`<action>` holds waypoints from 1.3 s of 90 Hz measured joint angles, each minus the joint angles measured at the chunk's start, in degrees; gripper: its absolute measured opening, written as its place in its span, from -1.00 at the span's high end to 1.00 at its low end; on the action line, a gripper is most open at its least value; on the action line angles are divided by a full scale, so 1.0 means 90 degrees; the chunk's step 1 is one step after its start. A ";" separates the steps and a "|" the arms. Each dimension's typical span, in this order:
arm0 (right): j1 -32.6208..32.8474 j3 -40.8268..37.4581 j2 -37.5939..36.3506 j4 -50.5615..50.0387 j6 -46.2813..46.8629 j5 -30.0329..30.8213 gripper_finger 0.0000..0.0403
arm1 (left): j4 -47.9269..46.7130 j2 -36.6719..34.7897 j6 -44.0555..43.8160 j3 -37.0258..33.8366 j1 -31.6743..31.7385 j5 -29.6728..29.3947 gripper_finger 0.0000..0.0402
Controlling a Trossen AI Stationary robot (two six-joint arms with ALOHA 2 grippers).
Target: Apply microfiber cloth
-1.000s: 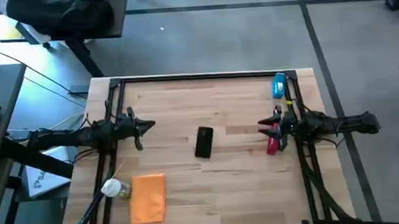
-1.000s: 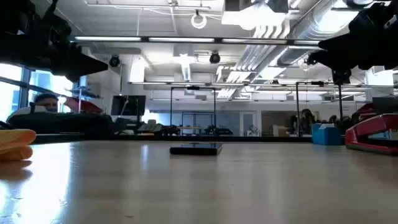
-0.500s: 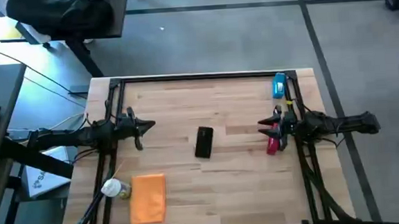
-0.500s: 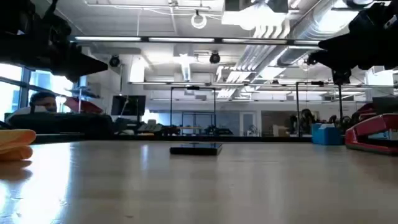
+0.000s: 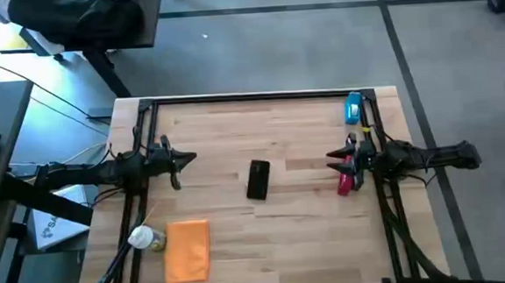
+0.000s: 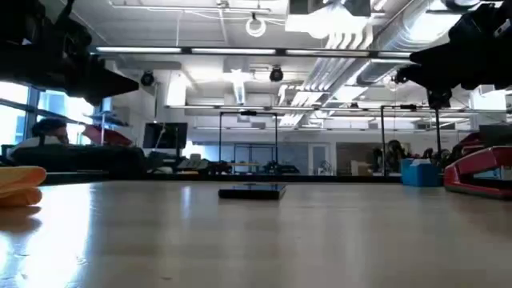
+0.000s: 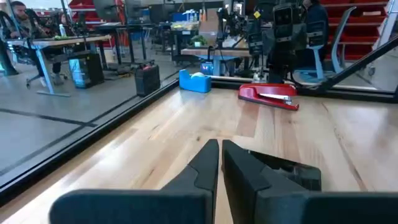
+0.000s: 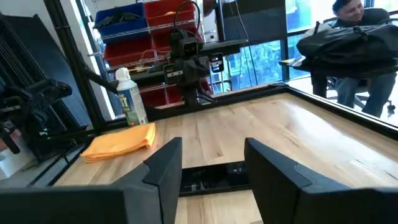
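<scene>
Microfiber cloth (image 5: 188,250) lies flat at about 7 o'clock on the counter (image 5: 302,226), near the front edge, untouched. It also shows in the right wrist view (image 8: 121,141) and as an orange sliver in the low view (image 6: 22,185). White spray bottle (image 5: 144,238) stands upright just beside the cloth's upper-left corner, probably touching it, hard to confirm from above.

Black phone (image 5: 257,179) sits flat near the counter centre, long axis running 12 to 6, well apart from the cloth. In the low view it's the thin dark slab mid-counter (image 6: 252,191).

Left tool (image 5: 184,166) hovers at 9 o'clock, pointing toward the phone, nothing in it; fingers (image 7: 202,165) pressed together, only a hairline slit between them in the left wrist view.

Right tool (image 5: 331,159) hovers at 3 o'clock, also facing the phone, holding nothing; fingers (image 8: 165,163) spread wide, with the phone visible in the gap in the right wrist view.

Red stapler (image 5: 348,178) rests on the counter under the right tool's wrist. Blue tape dispenser (image 5: 352,109) is at 1 o'clock near the back edge.

A person sits at a desk beyond the counter at the low view's 9 o'clock (image 6: 48,132).
</scene>
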 joint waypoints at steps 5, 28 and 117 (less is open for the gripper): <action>0.0000 0.0001 0.0001 0.0001 -0.0002 0.0000 0.29 | 0.0002 0.0000 0.0002 0.0001 0.0000 0.0002 0.97; 0.0000 -0.0001 0.0001 0.0001 0.0000 0.0000 0.29 | 0.0166 0.0000 -0.0579 -0.0011 -0.0002 0.0000 0.97; 0.0000 -0.0001 -0.0001 0.0001 0.0000 0.0000 0.29 | 0.4440 0.2566 -0.1983 -0.0003 -0.0146 0.0185 0.97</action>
